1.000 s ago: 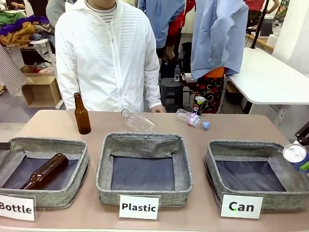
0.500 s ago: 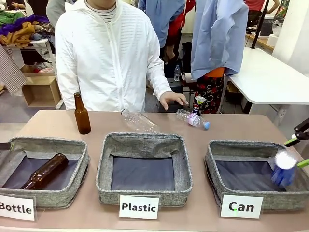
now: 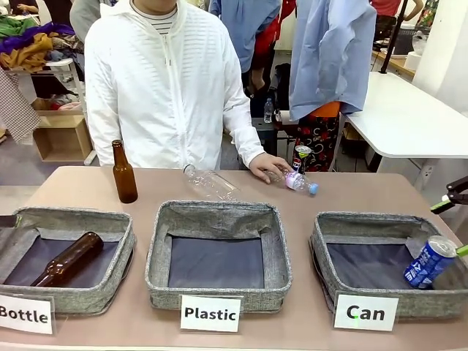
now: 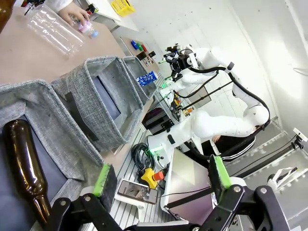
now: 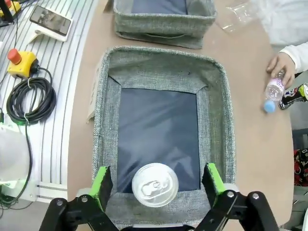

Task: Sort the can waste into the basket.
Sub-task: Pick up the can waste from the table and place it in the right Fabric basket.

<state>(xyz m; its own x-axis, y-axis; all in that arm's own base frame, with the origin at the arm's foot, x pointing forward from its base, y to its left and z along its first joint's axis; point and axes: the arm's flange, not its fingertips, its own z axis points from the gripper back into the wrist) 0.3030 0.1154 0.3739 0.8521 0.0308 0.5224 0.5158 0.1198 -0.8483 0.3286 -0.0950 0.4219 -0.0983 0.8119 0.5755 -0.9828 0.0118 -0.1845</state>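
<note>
Item: blue metal drink can [image 3: 430,261], silver top | Place: tilted in grey fabric basket [image 3: 369,218] labelled "Can", against its right wall | Right gripper [image 5: 156,179]: spread above it, empty | Left gripper [image 4: 161,175]: spread, empty | Step: first can in | Next: likely reach for small dark dented can [image 3: 301,158] at far edge, near person's hand [image 3: 267,167].

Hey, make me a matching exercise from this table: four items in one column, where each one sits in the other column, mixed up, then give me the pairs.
Items
1. blue can
2. farther brown bottle
3. nearer brown bottle
4. small blue-capped bottle

Places
A. lying in the basket labelled Bottle
B. touched by the person's hand
C. tilted in the basket labelled Can
D. upright on the table

Pairs: 1-C, 2-D, 3-A, 4-B
</note>
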